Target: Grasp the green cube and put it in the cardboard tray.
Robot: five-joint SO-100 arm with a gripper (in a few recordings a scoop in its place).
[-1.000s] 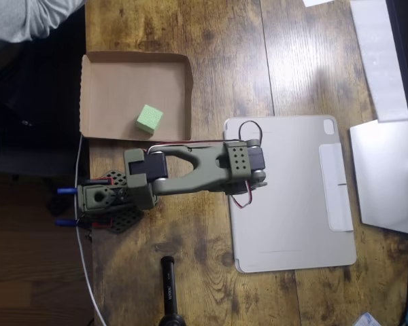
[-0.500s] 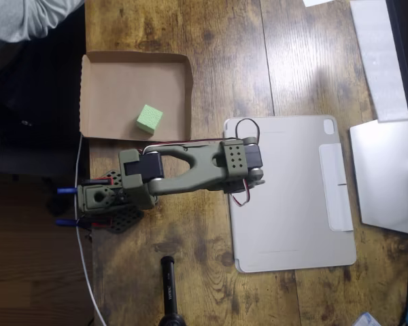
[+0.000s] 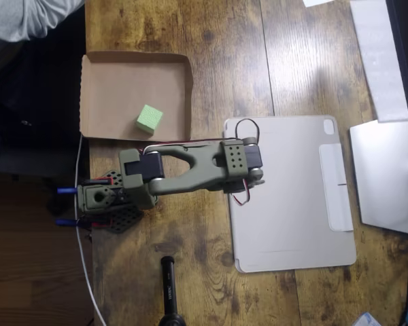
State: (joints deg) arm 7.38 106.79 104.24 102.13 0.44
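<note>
The green cube (image 3: pixel 149 119) is seen lying inside the cardboard tray (image 3: pixel 115 75), right of its centre. The fingers' state cannot be told, being hidden beneath the folded arm (image 3: pixel 190 166).

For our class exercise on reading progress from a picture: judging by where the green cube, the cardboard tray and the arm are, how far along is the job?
Done: the green cube lies inside the cardboard tray, near its lower right part, free of the arm. In hand: nothing visible; the olive arm is folded over the table beside the grey tablet cover, its gripper hidden from above. Left: seemingly nothing but returning to rest.
</note>
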